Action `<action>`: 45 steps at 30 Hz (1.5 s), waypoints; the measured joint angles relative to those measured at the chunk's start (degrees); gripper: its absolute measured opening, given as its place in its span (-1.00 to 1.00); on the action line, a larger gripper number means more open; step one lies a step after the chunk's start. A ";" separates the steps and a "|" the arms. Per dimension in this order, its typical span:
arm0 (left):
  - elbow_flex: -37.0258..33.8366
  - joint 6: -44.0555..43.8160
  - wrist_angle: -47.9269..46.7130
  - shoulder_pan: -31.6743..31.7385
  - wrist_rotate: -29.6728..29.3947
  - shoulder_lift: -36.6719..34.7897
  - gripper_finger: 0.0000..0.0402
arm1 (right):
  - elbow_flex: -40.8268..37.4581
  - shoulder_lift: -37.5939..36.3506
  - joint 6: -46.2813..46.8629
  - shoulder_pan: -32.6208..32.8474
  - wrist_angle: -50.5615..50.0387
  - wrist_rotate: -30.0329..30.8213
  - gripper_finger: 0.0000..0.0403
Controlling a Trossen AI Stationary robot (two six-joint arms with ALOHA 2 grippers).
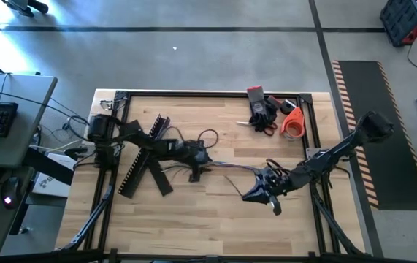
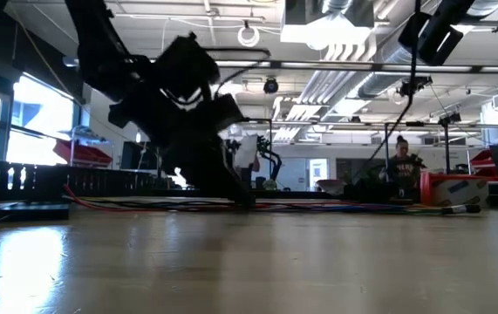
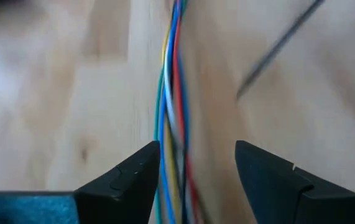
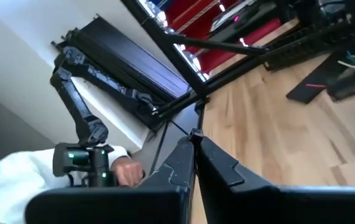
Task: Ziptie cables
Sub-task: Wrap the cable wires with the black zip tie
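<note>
The left gripper point(image 3: 197, 165), low in the centre of its wrist frame, stands open astride the cables point(image 3: 172, 93), which run up the middle of that frame; in the high view they lie mid-table point(image 1: 226, 168). The right gripper point(image 4: 194, 163) is pinched closed, apparently on a thin dark strip, though what it is cannot be told. If the left fingers close off-centre, strands on the far side could probably slip out. No readable writing shows anywhere.
</note>
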 joint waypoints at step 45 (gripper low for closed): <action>10.48 -14.79 -14.13 -3.24 -3.83 -4.68 -1.00 | 0.05 27.00 -19.13 -10.85 29.25 -4.18 -1.00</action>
